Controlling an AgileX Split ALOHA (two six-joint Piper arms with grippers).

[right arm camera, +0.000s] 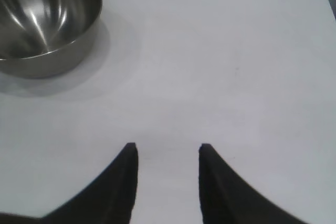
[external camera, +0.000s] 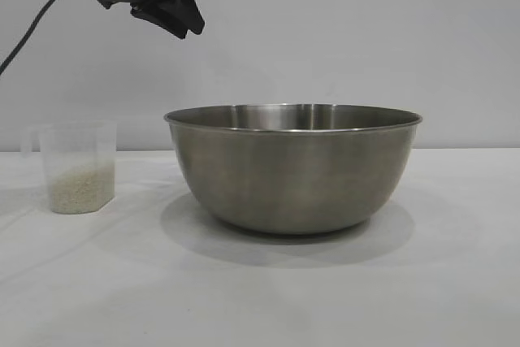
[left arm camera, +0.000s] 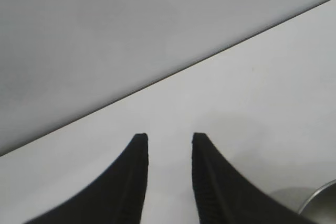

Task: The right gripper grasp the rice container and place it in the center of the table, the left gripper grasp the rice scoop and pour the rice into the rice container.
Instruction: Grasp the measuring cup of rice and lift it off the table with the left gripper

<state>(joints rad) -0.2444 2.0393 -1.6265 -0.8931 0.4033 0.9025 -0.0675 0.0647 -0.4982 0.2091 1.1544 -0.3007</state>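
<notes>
One rice container [external camera: 292, 172], steel, round; one rice scoop [external camera: 78, 166], clear plastic, with one portion of rice [external camera: 79, 187] in its base; one table [external camera: 455, 282], white; two grippers: one left gripper [left arm camera: 169, 139], one right gripper [right arm camera: 167, 148]; two fingers apiece.

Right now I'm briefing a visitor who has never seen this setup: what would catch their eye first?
The rice container, a big steel bowl, stands mid-table and looks empty inside. To its left on the white table sits the small rice scoop, its bottom part filled with rice. The left gripper hangs above, between them, jaws slightly apart and holding nothing.
</notes>
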